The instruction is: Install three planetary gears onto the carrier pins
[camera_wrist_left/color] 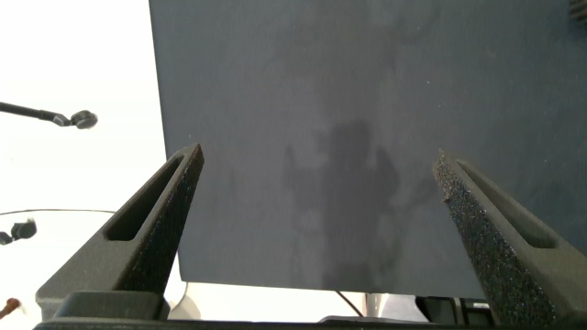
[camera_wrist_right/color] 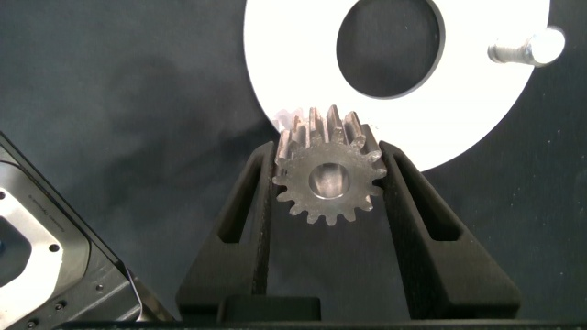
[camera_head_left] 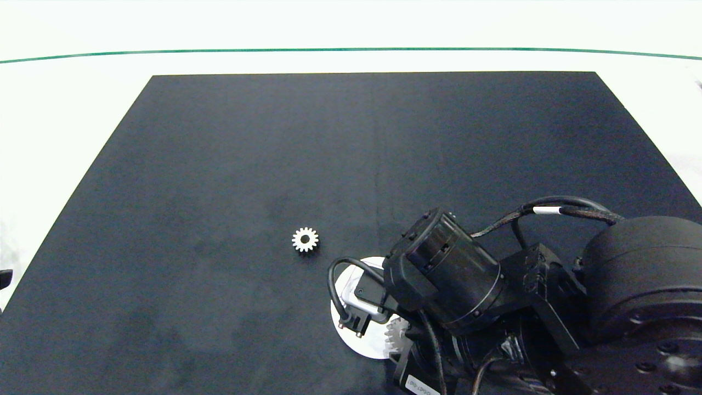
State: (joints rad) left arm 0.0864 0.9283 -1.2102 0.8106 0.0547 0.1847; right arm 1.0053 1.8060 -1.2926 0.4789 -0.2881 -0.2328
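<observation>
While the dark right arm leans in over the flat white round disc (camera_head_left: 351, 285) from above, one small silvery spur gear (camera_head_left: 305, 240) lies apart on the black counter mat (camera_head_left: 219, 164). Left claw (camera_wrist_left/color: 319, 183) hangs released over bare mat. Right claw (camera_wrist_right/color: 326, 179) is clenched on another toothed gear (camera_wrist_right/color: 326, 176) at the disc's rim, one short pin (camera_wrist_right/color: 527, 48) standing across the centre hole.

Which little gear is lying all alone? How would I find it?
Look at the big black mat on the table. Near its middle, left of the white disc, a small silvery gear lies flat. Unlike the gear pinched in the right hand, nothing touches it.
</observation>
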